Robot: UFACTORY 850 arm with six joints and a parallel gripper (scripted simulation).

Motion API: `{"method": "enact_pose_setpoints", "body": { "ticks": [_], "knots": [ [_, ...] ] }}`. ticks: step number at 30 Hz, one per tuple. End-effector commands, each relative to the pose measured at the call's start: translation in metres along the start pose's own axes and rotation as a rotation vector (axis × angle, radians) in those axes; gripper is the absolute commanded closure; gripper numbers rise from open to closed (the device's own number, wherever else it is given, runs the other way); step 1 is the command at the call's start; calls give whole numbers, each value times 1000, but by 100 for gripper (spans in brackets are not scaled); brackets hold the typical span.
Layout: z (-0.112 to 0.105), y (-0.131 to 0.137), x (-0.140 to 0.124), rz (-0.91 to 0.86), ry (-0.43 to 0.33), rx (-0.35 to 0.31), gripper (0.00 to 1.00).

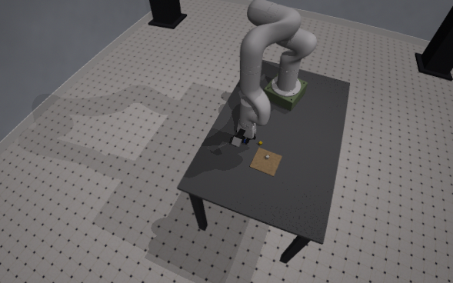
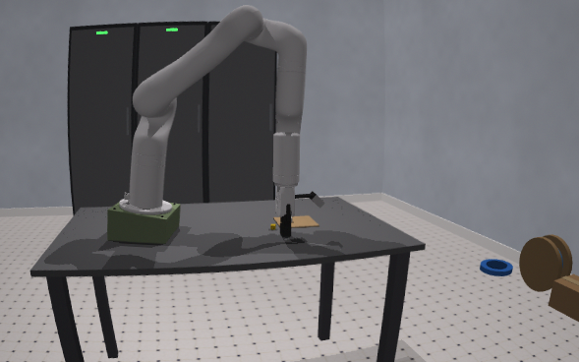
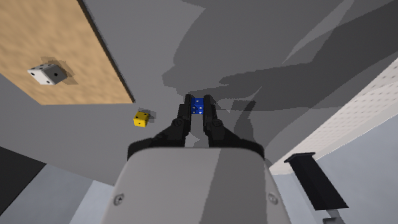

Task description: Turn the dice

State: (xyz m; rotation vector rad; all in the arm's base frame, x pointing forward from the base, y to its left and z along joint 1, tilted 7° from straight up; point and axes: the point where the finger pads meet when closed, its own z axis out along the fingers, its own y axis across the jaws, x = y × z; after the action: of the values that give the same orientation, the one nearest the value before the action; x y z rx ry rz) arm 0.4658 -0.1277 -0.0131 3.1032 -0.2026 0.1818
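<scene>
The blue die (image 3: 197, 104) sits on the dark table (image 1: 309, 127), off the mat, with the gripper (image 3: 197, 111) pinched around it, fingers against its sides. The white die (image 3: 48, 74) already rests on the tan mat (image 3: 30, 30); its top face cannot be read. The yellow die (image 3: 141, 119) lies just off the mat's edge. The blue die apparently remains to be turned and placed.
</scene>
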Motion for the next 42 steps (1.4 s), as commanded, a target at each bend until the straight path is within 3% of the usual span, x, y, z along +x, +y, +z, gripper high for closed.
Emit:
{"method": "enact_pose_setpoints", "body": {
  "ticks": [1,33,37,42],
  "knots": [
    [0,0,1,0,1,0,89],
    [-1,0,1,0,1,0,89],
    [-11,0,1,0,2,1,89],
    [-43,1,0,0,2,3,89]
  ]
}}
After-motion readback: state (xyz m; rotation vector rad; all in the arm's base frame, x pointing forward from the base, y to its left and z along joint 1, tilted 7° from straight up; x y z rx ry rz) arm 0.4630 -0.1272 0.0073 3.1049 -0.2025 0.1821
